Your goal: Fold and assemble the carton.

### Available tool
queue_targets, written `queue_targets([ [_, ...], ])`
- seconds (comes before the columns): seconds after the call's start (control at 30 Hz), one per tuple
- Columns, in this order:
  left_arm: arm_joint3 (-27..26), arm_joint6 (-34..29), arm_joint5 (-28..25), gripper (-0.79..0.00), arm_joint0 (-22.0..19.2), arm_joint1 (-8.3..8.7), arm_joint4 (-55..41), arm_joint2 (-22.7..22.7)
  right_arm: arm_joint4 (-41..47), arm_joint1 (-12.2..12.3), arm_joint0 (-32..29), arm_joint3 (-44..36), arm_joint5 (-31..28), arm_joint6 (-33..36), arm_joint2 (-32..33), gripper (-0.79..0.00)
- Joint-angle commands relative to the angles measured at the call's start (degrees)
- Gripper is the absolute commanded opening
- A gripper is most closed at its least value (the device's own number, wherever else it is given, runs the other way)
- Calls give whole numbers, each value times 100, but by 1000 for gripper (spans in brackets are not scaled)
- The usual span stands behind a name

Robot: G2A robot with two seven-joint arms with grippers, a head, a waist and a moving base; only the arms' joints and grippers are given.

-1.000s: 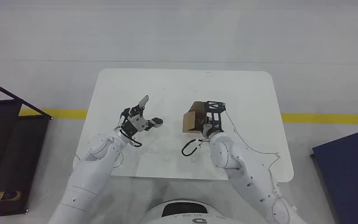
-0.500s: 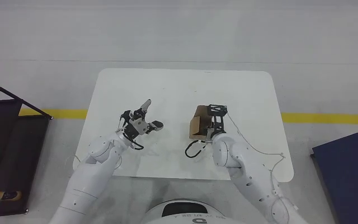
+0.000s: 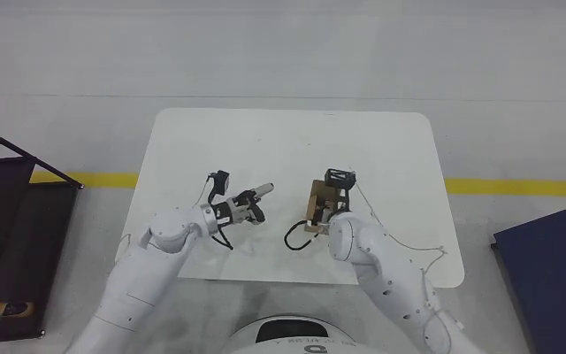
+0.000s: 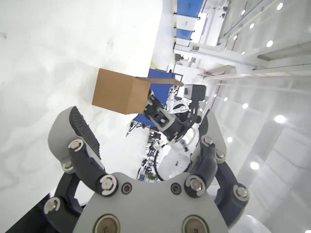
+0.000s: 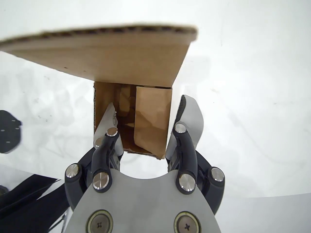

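A small brown carton (image 3: 316, 202) is right of the table's middle, one flap standing open. My right gripper (image 3: 331, 196) is partly open around the carton's wall. In the right wrist view one finger (image 5: 108, 122) sits inside the carton (image 5: 136, 59) and the other finger (image 5: 189, 115) is outside its wall, with the right gripper (image 5: 148, 105) straddling that wall and an inner flap. My left gripper (image 3: 258, 202) is open a short way left of the carton, pointing at it. In the left wrist view the left gripper (image 4: 142, 116) frames the carton (image 4: 116, 95) and the right gripper (image 4: 155, 112) behind it.
The white table (image 3: 292, 142) has bare room at the back and on both sides. A black cable loop (image 3: 296, 234) hangs by the right wrist. Beside the table are a dark stand (image 3: 26, 186) at left and a blue panel (image 3: 535, 257) at right.
My left gripper has turned and moved right, towards the carton. The right gripper has rotated the carton and shifted it slightly right.
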Motion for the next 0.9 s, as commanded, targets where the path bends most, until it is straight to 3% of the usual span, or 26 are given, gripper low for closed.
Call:
queue_targets([
  [0.0, 43, -37, -12, 0, -104, -11, 185, 132, 314, -11, -125, -59, -12, -294, 144, -360],
  [0.13, 108, -147, -22, 0, -357, -46, 691, 511, 822, -18, -498, -288, -130, -1021, 483, -434],
  [0.27, 262, -309, -16, -9, -709, -112, 1081, 947, 1540, -16, -1016, -584, -432, -1808, 947, -413],
  [0.43, 690, -297, -13, -80, -1175, -248, 1203, 1419, 2887, -18, -1733, -712, -1327, -2826, 1728, -394],
  [0.63, 1253, -235, -18, -209, -1711, -419, 1544, 1953, 3548, 8, -2110, -574, -2078, -3039, 2071, -348],
  [0.87, 1637, -212, -179, -175, -2086, -607, 1490, 2343, 4320, 12, -2163, -255, -2556, -3017, 2264, -354],
])
